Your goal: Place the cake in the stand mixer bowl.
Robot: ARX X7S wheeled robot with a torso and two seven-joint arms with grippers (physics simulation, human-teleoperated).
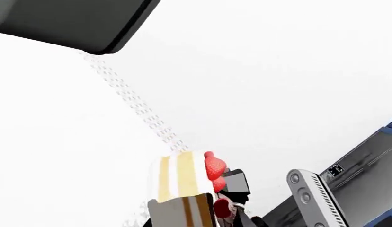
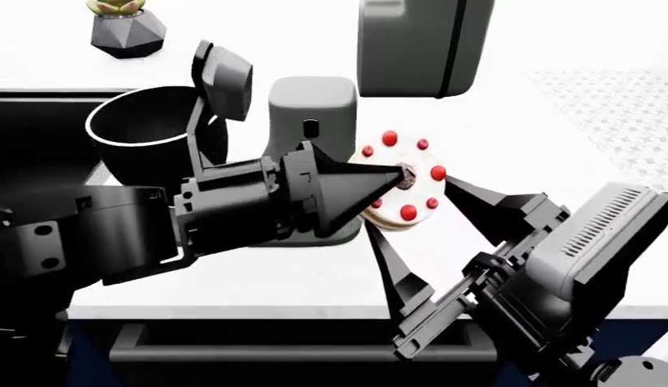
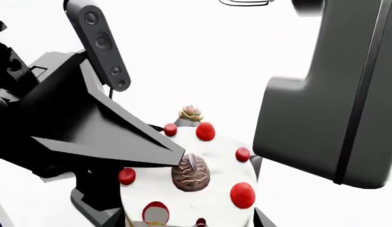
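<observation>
1. Head view first, from its left side: our left gripper (image 2: pixel 394 179) reaches across from the left, and its dark finger tip sits right at the brown dollop in the middle of the cake (image 2: pixel 411 193). We see only one finger from here. The left wrist view shows the layered side of the cake pressed against a finger, so we judge this gripper clenched on the cake, one finger on its top and one beneath.
2. Back and to the left of that gripper stands the stand mixer bowl (image 2: pixel 151 137), black, open and with nothing visible inside. The grey stand mixer (image 2: pixel 311 121) rises just behind the gripper, between bowl and cake.
3. Our right gripper (image 2: pixel 420 234) comes up from the lower right with its fingers spread wide apart. One finger passes under the cake and the other lies to its right; whether either touches the cake we cannot tell. We read it as released, not gripping.
4. Right wrist view confirms the left finger tip at the dollop, berries ringing the white top, and the small planter (image 3: pixel 190 113) well beyond.
5. Step in hand, as we judge it: carrying the lifted cake. Next we would swing the left arm back and leftward past the mixer, over the pale rim, then lower and let go
</observation>
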